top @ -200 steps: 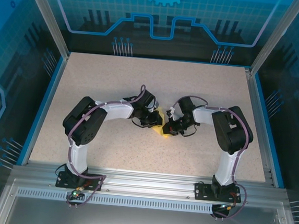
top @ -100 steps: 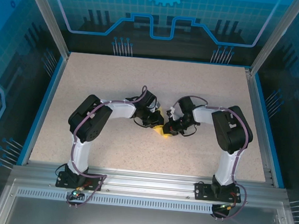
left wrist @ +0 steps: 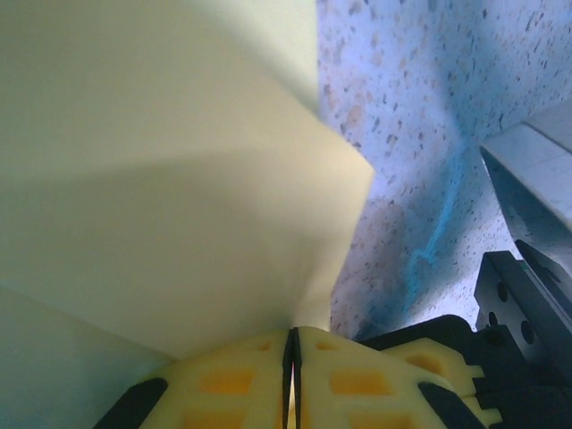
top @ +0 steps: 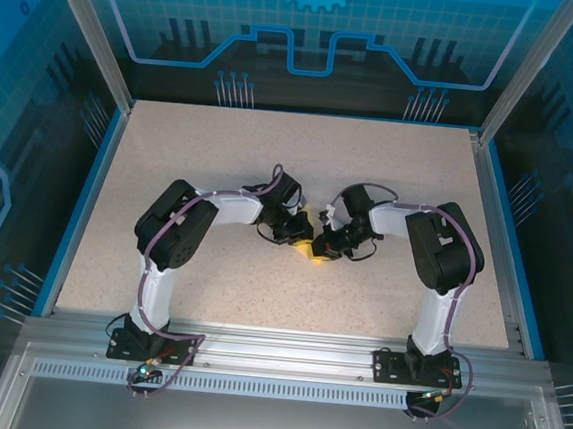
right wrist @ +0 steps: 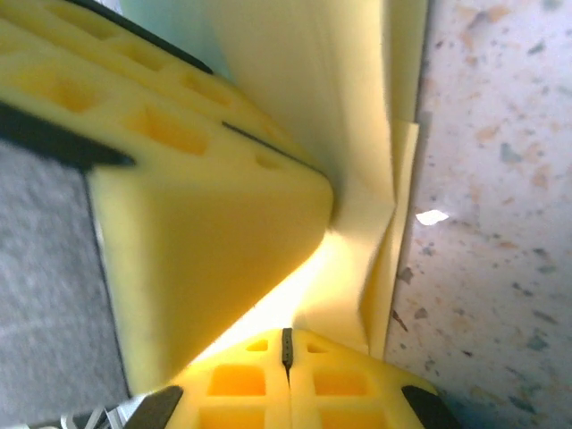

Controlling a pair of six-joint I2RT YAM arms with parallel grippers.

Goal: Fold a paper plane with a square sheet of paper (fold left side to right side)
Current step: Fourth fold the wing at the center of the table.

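1. Work surface. The table top point(top: 221, 159) is a flat, matte slab with a beige ground and fine dark and orange speckle. A thin blue border edges it. The arm bases bolt to a ribbed aluminium rail point(top: 275, 349) along its near edge.

2. Task item. The yellow paper point(top: 309, 250) sits at the table centre, between the two wrists, where I see only a small bright patch of it. In the left wrist view it is thin, smooth and matte point(left wrist: 161, 179), with broad flat facets meeting at soft creases and one blunt corner pointing right. In the right wrist view it stands as several stacked layers point(right wrist: 357, 134) with straight, slightly offset edges. Light glows through it at the narrowest part.

3. Left gripper point(top: 293, 227). Its pads point(left wrist: 357, 384) are yellow moulded foam with shallow rectangular pockets. They are pressed together down to a hairline seam, and the paper's lower point runs straight into that seam. I read this as a pinch on the paper.

4. Right gripper point(top: 324, 244). It has the same pocketed foam pads point(right wrist: 349, 384), likewise clenched to a thin dark seam. The paper's lower margin tapers down into that seam, so I read it as clamped on the paper. A blunt foam wedge point(right wrist: 206, 206) of the same material bears against the paper's left face.

5. The two grippers stand tip to tip, just beside each other.
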